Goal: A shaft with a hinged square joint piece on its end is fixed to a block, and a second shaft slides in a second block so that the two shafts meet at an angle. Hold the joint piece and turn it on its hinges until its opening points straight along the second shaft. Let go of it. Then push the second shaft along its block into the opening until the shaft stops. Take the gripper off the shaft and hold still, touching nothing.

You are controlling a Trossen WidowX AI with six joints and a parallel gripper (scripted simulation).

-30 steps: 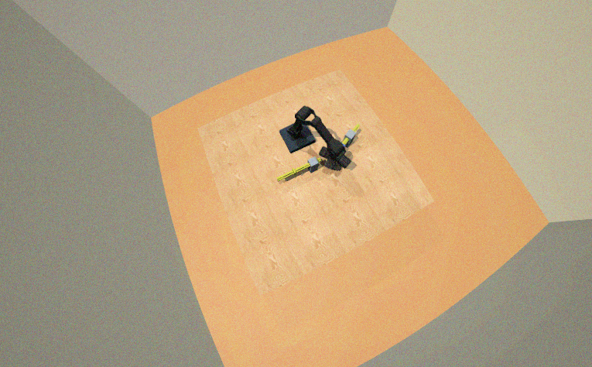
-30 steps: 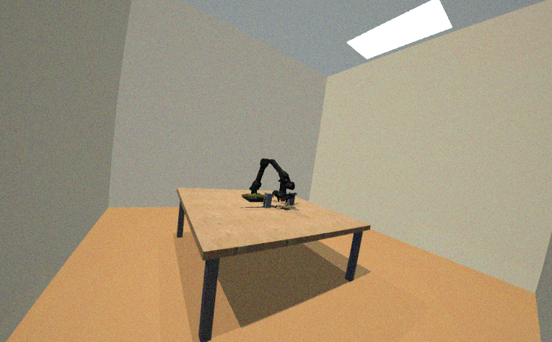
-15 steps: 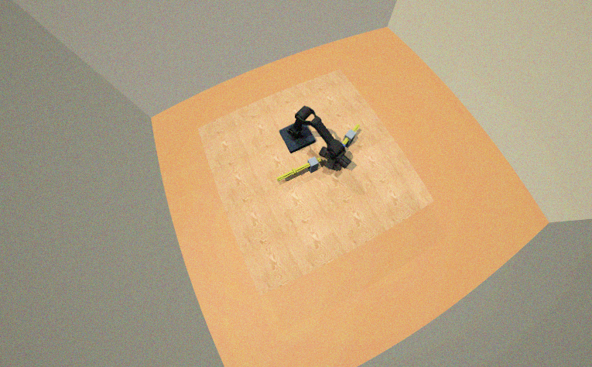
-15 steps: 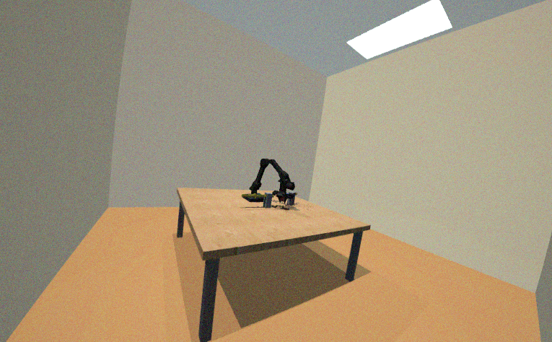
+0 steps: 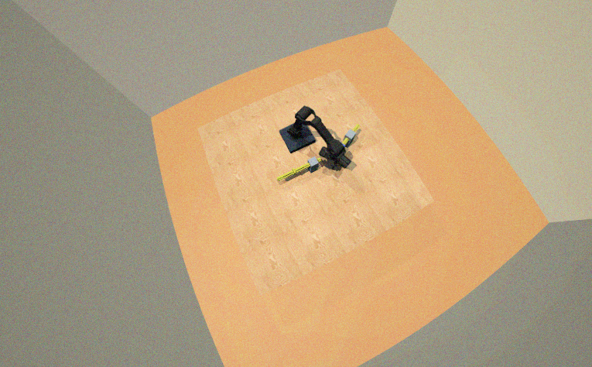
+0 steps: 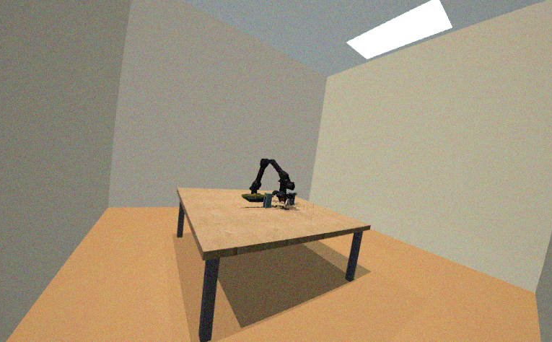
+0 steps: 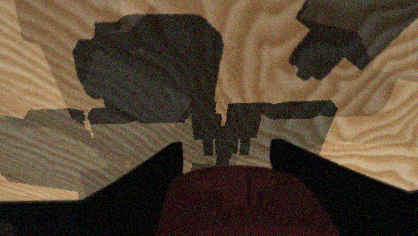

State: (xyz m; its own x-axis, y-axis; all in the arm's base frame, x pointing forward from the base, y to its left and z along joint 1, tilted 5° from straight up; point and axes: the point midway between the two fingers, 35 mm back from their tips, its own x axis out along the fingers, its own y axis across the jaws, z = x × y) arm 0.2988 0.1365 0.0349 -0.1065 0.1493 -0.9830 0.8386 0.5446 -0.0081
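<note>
The joint piece (image 7: 245, 205) is dark red in the wrist view. My gripper (image 7: 226, 150) (image 5: 334, 163) (image 6: 283, 199) is shut on it, with one black finger on each side. The arm hides the piece in the top view. A long yellow shaft (image 5: 294, 170) (image 6: 249, 195) runs through a grey block (image 5: 313, 165) (image 6: 268, 200), and its short inner end points toward the gripper. The other yellow shaft (image 5: 357, 127) passes through a second grey block (image 5: 350, 135) beyond the gripper. The direction of the joint piece's opening cannot be made out.
The arm's dark base plate (image 5: 294, 142) stands on the wooden table (image 5: 289, 228) (image 6: 244, 233), behind the two blocks. The gripper is low between the blocks, close to both. Dark shadows of the gripper and arm lie on the wood in the wrist view.
</note>
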